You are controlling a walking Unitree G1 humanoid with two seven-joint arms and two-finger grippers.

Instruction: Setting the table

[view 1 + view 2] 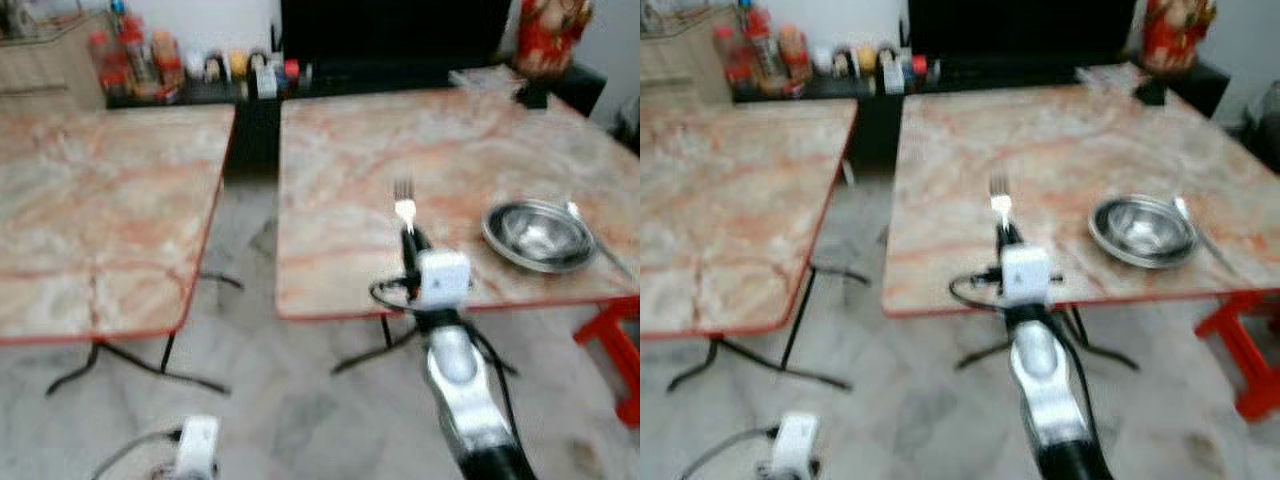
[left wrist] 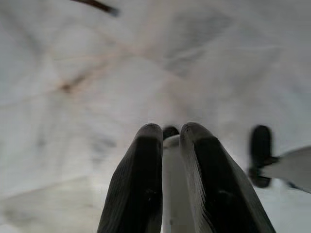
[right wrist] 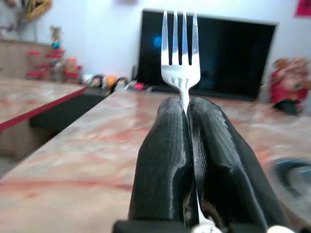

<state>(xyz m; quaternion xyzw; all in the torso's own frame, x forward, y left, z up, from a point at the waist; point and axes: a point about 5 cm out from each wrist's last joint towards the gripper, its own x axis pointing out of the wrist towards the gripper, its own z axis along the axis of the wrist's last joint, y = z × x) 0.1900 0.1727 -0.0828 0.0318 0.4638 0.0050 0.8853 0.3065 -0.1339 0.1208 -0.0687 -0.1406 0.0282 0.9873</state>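
Right wrist view: right tool [image 3: 187, 109], two black ribbed fingers pressed together on a silver four-tined fork [image 3: 180, 58], tines upright beyond the tips. Held above the near edge of the marbled, red-rimmed desk [image 1: 350, 150]. Round steel bowl [image 1: 538, 236] near, to the right, spoon [image 1: 598, 238] beside it. Left tool [image 2: 171, 141]: fingers nearly together, over pale floor.

open tabletop [image 1: 340, 190] left of bowl [image 1: 538, 235], spoon [image 1: 598, 238] beside bowl
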